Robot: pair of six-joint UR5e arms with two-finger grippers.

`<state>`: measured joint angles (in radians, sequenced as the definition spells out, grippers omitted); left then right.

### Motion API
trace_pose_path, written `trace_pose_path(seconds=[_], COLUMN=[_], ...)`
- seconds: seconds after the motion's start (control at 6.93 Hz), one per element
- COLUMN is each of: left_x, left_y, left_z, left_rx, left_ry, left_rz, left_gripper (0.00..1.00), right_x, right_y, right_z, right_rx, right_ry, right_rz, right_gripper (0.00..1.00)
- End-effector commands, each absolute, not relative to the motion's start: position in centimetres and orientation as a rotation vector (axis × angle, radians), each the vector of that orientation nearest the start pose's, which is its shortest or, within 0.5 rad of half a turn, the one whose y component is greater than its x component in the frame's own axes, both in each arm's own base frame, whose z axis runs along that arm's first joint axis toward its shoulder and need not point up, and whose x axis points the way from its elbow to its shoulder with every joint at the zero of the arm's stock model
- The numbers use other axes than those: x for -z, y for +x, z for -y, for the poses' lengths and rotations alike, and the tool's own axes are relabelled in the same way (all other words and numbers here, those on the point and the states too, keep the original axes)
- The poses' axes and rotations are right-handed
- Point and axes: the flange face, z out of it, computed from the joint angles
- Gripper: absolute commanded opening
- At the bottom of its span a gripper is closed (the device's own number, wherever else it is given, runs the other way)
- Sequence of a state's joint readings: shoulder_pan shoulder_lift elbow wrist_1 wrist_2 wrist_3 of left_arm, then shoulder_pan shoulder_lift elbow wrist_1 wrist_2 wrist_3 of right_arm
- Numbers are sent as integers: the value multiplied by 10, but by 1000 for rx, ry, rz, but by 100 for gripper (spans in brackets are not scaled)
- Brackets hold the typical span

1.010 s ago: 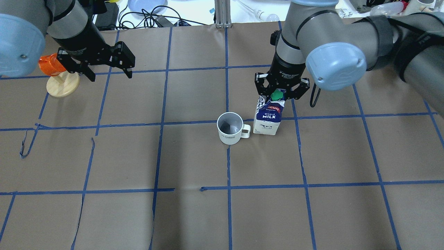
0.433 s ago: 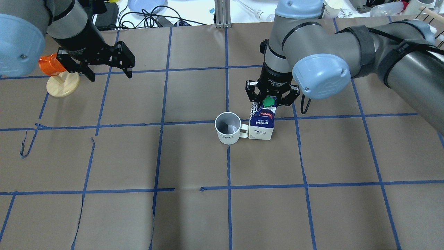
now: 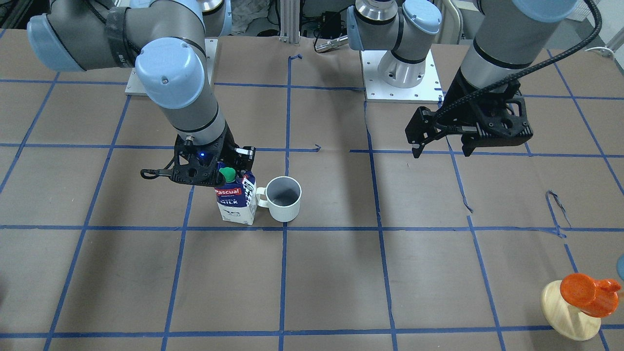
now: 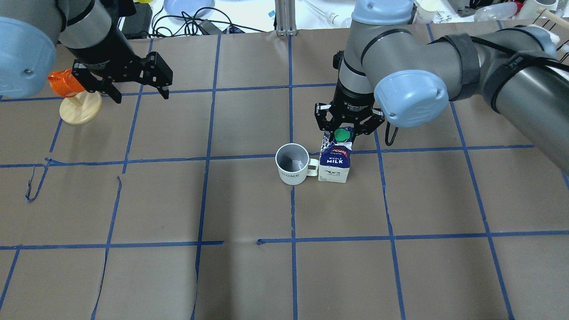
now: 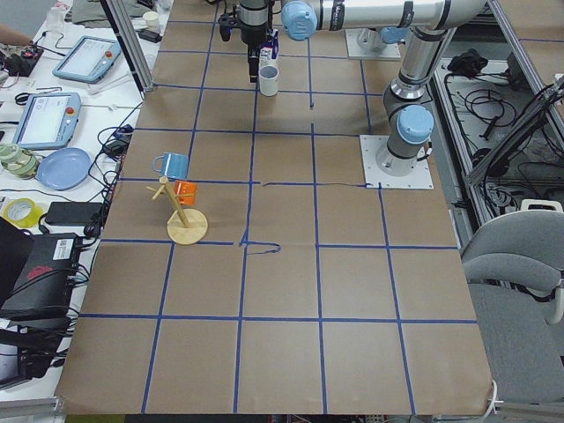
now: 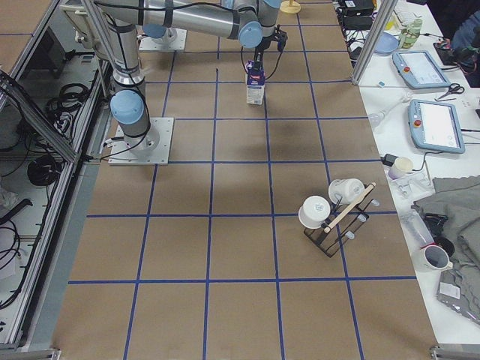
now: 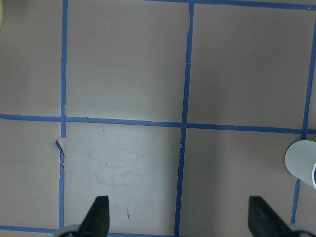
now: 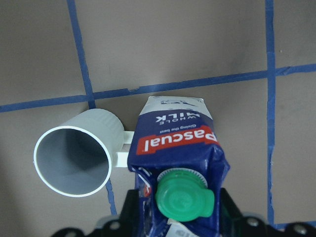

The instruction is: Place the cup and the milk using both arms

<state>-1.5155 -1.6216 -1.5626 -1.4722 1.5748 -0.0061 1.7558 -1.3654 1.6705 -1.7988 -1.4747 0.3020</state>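
Note:
The milk (image 4: 335, 162), a dark blue and white carton with a green cap, stands near the table's middle. My right gripper (image 4: 345, 130) is opening around its gabled top, one finger on each side in the right wrist view (image 8: 180, 212). The cup (image 4: 292, 164), a white mug with a grey inside, stands upright just left of the milk, with its handle against the carton's side. Both show in the front view, the milk (image 3: 236, 201) and the cup (image 3: 283, 198). My left gripper (image 4: 142, 98) is open and empty, hovering far to the left over bare table (image 7: 180, 217).
An orange cup on a pale wooden stand (image 4: 73, 100) sits beside my left gripper at the far left. A rack with white mugs (image 6: 334, 214) stands at the right end of the table. Cables, a plate and tablets lie beyond the far edge.
My right gripper has carried the milk left and nearer until it met the mug's handle. The mug shifted slightly left. My left arm has barely moved.

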Motion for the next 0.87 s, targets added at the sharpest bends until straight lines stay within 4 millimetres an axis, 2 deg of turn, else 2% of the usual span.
trace_pose_path(seconds=[0.0, 0.29, 0.43, 0.58, 0.72], left_x=[-475, -476, -476, -474, -484], left_y=[-104, -104, -104, -104, -104], left_z=[525, 526, 526, 527, 527], left_rx=[84, 86, 87, 82, 110], left_ry=[-96, -96, -99, -96, -96], left_rz=[-3133, -3134, -3136, -3135, -3133], left_gripper=[100, 100, 100, 100, 100], right_x=[-390, -482, -510, -530, -528], right_y=[231, 227, 225, 222, 220], right_z=[528, 525, 524, 511, 502], right_rx=[-33, 154, 210, 206, 116], right_ry=[177, 158, 162, 164, 171], right_rz=[-3108, -3096, -3084, -3087, -3106], right_gripper=[100, 100, 100, 100, 100])
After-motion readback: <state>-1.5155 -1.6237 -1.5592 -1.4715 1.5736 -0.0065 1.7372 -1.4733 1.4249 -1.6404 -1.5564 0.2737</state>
